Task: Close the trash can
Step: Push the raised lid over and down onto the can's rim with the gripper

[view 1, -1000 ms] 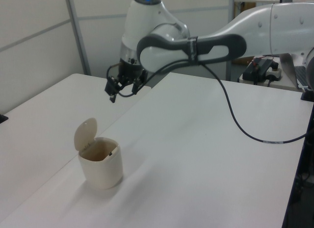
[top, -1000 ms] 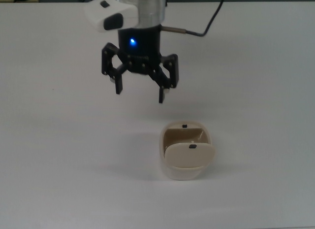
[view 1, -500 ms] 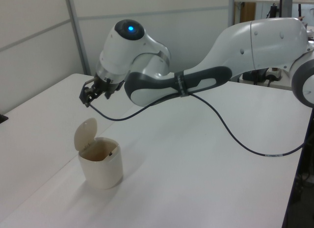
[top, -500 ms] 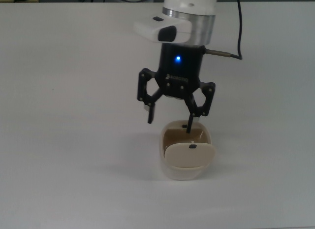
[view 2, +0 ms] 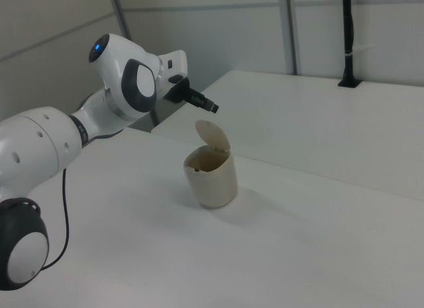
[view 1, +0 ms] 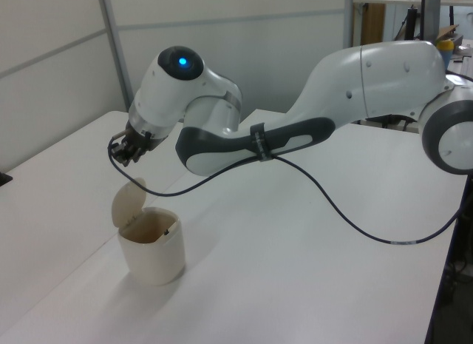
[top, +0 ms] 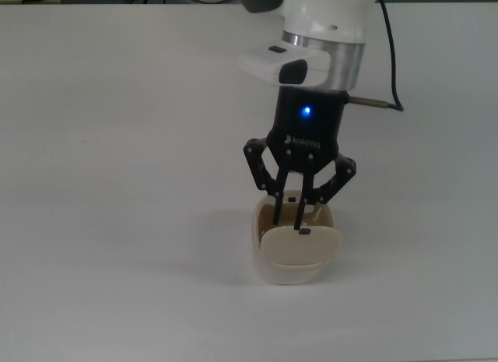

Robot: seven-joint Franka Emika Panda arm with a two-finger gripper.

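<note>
The black two-finger gripper hangs from the white Panda arm with its fingers drawn close together, only a narrow slit between the tips, and nothing held between them. A blue indicator light glows on the gripper body. In the top view the fingertips overlap the open mouth of the small cream-beige plastic trash can, just behind its raised lid. The left view shows the gripper above the lid's top edge and apart from it; whether any contact exists cannot be told from the top view alone. In the right view the gripper sits just above the lid, pointing down toward it at an angle.

The trash can is of rounded-rectangle shape and stands upright on the white table. Its flat hinged lid is open, standing nearly upright, with a tiny black tab on it. The tan interior is visible in the left view. A second small black tab sits on the can's rim on the side across from the lid.

A black cable runs from the arm near the gripper, loops out beyond the can, and hangs in the air.
</note>
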